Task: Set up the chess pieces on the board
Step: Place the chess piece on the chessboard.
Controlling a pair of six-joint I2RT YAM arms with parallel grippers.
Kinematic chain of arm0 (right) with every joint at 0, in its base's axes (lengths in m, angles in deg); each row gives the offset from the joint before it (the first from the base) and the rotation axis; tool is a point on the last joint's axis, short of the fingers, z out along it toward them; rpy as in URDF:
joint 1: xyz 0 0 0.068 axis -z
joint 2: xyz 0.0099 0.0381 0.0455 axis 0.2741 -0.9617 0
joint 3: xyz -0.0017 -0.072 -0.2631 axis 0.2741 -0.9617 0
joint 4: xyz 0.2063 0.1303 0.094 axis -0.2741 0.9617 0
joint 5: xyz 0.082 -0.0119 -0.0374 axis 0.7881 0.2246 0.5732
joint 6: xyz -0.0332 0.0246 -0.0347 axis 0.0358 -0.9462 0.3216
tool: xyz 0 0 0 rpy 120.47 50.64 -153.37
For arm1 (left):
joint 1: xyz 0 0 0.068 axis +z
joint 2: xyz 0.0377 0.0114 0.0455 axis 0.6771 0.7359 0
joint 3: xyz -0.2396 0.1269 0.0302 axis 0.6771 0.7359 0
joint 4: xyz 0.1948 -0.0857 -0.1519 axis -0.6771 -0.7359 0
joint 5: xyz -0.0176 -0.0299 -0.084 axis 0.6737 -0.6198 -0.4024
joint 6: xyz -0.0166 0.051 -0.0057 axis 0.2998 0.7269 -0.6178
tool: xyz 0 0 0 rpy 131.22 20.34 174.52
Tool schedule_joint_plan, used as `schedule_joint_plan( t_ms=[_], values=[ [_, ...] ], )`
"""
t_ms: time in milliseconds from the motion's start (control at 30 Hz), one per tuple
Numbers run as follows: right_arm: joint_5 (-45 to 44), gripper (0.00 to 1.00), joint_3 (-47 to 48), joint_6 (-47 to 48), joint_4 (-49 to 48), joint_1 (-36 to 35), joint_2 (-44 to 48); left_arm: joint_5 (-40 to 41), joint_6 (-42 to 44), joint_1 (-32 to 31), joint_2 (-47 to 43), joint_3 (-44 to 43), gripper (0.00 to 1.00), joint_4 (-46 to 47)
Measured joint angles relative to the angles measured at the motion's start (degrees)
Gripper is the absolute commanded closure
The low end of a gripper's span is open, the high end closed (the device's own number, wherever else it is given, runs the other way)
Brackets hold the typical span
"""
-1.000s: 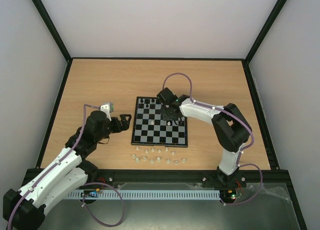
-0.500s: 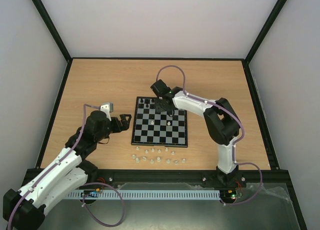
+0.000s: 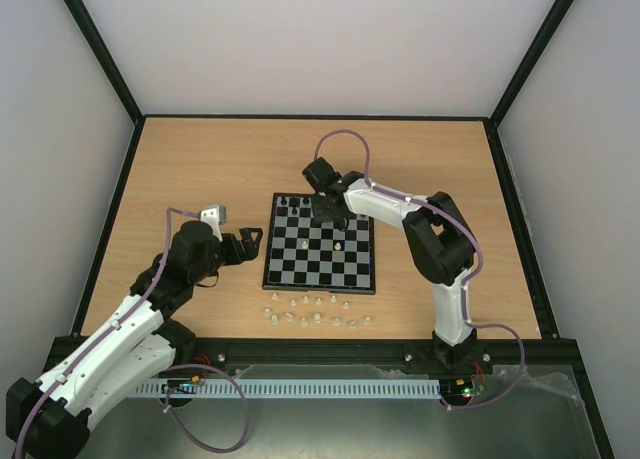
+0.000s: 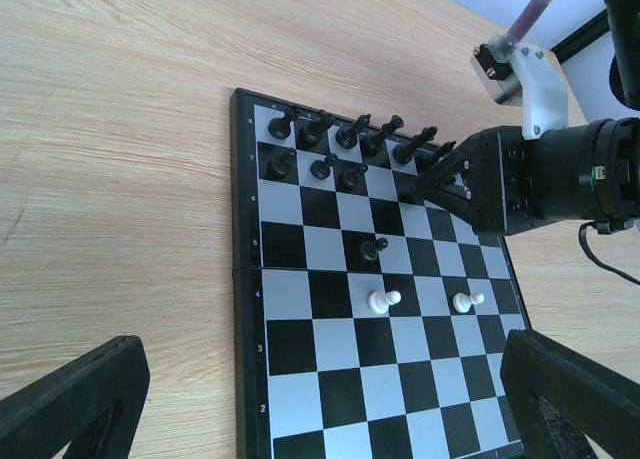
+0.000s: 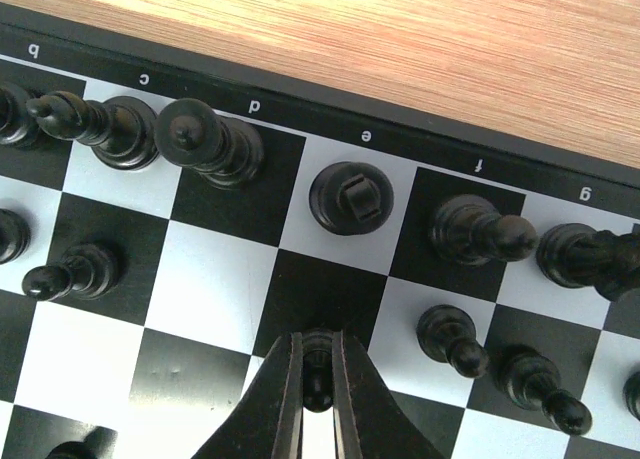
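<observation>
The board (image 3: 300, 270) lies mid-table. Black chessmen stand on its far two rows (image 4: 345, 136). Two white chess pieces stand mid-board (image 4: 383, 300) (image 4: 466, 302), and several more lie in loose rows on the table (image 3: 318, 312) in front of it. My right gripper (image 5: 316, 335) hangs over the far rows, shut on a small black pawn (image 5: 317, 379) just short of the empty dark square below the black king (image 5: 350, 197). My left gripper (image 4: 320, 409) is open, left of the board (image 3: 248, 244), with nothing between its fingers.
A lone black pawn (image 4: 373, 247) stands forward of its row. The right arm (image 3: 400, 211) reaches across the board's far right corner. Black frame posts and grey walls enclose the wooden table (image 3: 200, 169).
The right gripper has moved from the board's middle right to its far rows, still shut on the black pawn. The left arm has not moved.
</observation>
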Motion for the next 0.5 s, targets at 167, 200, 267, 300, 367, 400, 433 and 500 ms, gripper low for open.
schedule_joint_plan(
  t_ms=[167, 200, 267, 300, 367, 400, 433, 500],
  values=[
    [-0.04, 0.97, 0.20, 0.07, 0.04, 0.11, -0.83, 0.00, 0.00, 0.00, -0.02, 0.00, 0.01, 0.00],
    [-0.04, 0.97, 0.20, 0.13, 0.02, 0.13, -0.94, 0.00, 0.02, 0.00, -0.02, 0.00, 0.01, 0.00],
    [-0.11, 0.97, 0.39, 0.22, 0.04, 0.15, -1.03, 0.00, 0.02, 0.00, -0.02, 0.00, 0.01, 0.00],
    [-0.11, 0.97, 0.55, 0.24, 0.04, 0.17, -1.11, 0.00, 0.02, 0.00, -0.02, 0.00, 0.01, 0.00],
    [-0.15, 0.95, 0.85, 0.33, 0.04, 0.33, -1.42, 0.02, 0.02, 0.00, -0.02, 0.00, 0.01, 0.00],
    [-0.20, 0.94, 0.96, 0.42, -0.02, 0.39, -1.51, 0.00, 0.02, 0.00, -0.02, 0.00, 0.01, 0.00],
    [-0.20, 0.93, 0.96, 0.42, -0.02, 0.50, -1.51, 0.02, 0.00, 0.00, -0.02, 0.00, 0.01, 0.00],
    [-0.22, 0.90, 0.96, 0.50, -0.02, 0.68, -1.51, 0.02, 0.00, 0.00, -0.02, 0.00, 0.01, 0.00]
  ],
)
